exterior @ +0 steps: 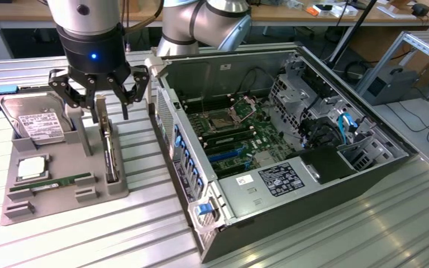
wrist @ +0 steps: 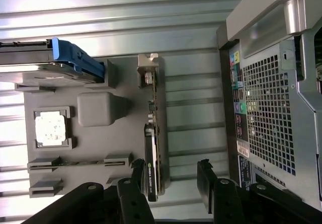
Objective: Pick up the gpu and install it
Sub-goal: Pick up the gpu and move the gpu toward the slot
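The gpu (exterior: pixel 109 146) is a thin dark card standing on its long edge in a slot of the grey holder (exterior: pixel 65 195), left of centre in the exterior view. Its silver bracket (wrist: pixel 148 71) is at the end toward the frame's top, and the black part is at the lower end. It's not picked up yet.

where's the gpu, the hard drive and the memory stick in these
gpu (exterior: pixel 111 156), exterior view, upper edge of the upright card
hard drive (exterior: pixel 40 121), exterior view, its white label
memory stick (exterior: pixel 62 182), exterior view, middle of the green strip
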